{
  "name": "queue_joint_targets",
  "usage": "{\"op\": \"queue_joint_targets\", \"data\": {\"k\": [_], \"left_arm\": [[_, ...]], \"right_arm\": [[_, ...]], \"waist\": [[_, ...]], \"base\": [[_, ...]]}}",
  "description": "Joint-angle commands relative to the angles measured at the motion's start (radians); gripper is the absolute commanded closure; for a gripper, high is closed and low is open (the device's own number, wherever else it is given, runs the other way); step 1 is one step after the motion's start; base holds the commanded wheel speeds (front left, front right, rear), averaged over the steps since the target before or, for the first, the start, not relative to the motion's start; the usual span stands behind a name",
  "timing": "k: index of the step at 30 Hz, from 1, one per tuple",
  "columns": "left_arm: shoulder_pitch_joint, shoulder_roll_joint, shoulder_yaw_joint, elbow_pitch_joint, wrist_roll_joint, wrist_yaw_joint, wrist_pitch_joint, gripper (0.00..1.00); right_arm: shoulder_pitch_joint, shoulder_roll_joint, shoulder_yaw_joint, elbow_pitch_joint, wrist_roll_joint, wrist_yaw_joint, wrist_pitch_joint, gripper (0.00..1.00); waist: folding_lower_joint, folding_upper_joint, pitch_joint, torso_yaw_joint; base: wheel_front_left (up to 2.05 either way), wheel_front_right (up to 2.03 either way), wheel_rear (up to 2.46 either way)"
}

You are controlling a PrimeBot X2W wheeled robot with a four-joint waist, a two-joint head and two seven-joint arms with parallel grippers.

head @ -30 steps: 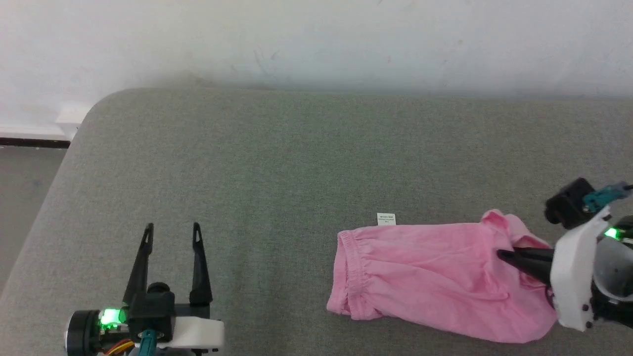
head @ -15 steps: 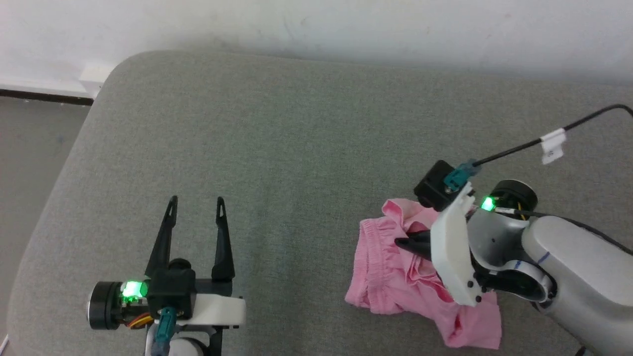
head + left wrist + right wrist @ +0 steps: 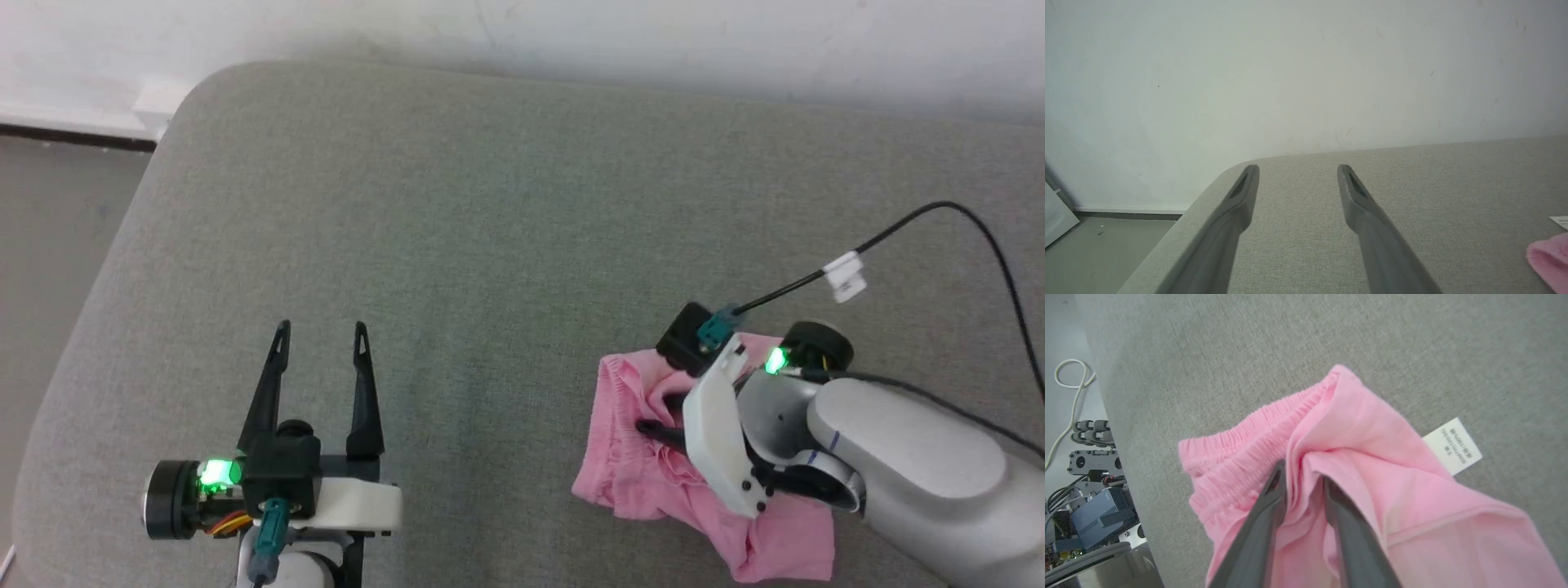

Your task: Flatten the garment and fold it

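Lying crumpled on the grey cushion at the robot's right, the garment showed its gathered waistband and its white label flat beside it. The right gripper pointed into it, jaws slightly apart with a ridge of pink cloth between; whether they pinched it I could not tell. The left gripper hovered well apart, jaws wide, empty.
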Motion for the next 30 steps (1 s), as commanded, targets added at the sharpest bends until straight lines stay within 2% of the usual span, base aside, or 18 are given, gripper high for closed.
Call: {"op": "queue_joint_targets", "data": {"k": [1,5,8,11,14,18,23,28,29,30], "left_arm": [[-0.002,0.005,0.006,0.006,-0.003,0.0,-0.005,0.0],[0.018,0.018,0.02,0.013,-0.008,-0.005,-0.005,0.0],[0.033,0.026,0.033,0.01,-0.01,-0.006,-0.005,0.0],[0.043,0.031,0.045,0.008,-0.016,-0.012,-0.005,0.0],[0.05,0.032,0.052,0.004,-0.016,-0.017,-0.005,0.0],[0.056,0.031,0.059,-0.006,-0.017,-0.024,-0.005,0.0],[0.064,0.027,0.066,-0.017,-0.016,-0.029,-0.005,0.0],[0.071,0.023,0.07,-0.02,-0.017,-0.039,-0.005,0.0],[0.071,0.023,0.07,-0.02,-0.017,-0.039,-0.005,0.0],[0.076,0.022,0.07,-0.02,-0.016,-0.043,-0.005,0.0]], "right_arm": [[-0.027,-0.014,0.0,-0.018,-0.004,-0.001,-0.055,0.0],[-0.052,-0.071,-0.04,-0.1,-0.011,-0.001,-0.206,0.0],[-0.049,-0.118,-0.12,-0.131,-0.058,-0.001,-0.352,0.0],[-0.014,-0.135,-0.244,-0.116,-0.131,-0.001,-0.521,0.0],[0.045,-0.123,-0.39,-0.066,-0.249,-0.001,-0.676,0.0],[0.172,-0.044,-0.66,-0.025,-0.422,-0.001,-0.739,0.0],[0.411,0.123,-0.989,-0.185,-0.618,-0.001,-0.742,0.0],[0.634,0.26,-1.171,-0.333,-0.724,-0.001,-0.742,0.0],[0.634,0.26,-1.171,-0.333,-0.724,-0.001,-0.742,0.0],[0.708,0.304,-1.221,-0.37,-0.738,-0.001,-0.742,0.0]], "waist": [[-0.0002,0.0001,-0.035,-0.031],[-0.0002,0.0001,-0.075,-0.071],[-0.0002,0.0001,-0.097,-0.101],[-0.0002,0.0001,-0.112,-0.127],[-0.0002,0.0001,-0.122,-0.147],[-0.0002,0.0001,-0.132,-0.165],[-0.0002,0.0001,-0.139,-0.176],[-0.0002,0.0001,-0.148,-0.174],[-0.0002,0.0001,-0.148,-0.174],[-0.0002,0.0001,-0.154,-0.172]], "base": [[0.0,0.0,0.0],[0.0,0.0,0.0],[0.0,0.0,0.0],[0.0,0.0,0.0],[0.0,0.0,0.0],[0.0,0.0,0.0],[0.0,0.0,0.0],[0.0,0.0,0.0],[0.0,0.0,0.0],[0.0,0.0,0.0]]}}
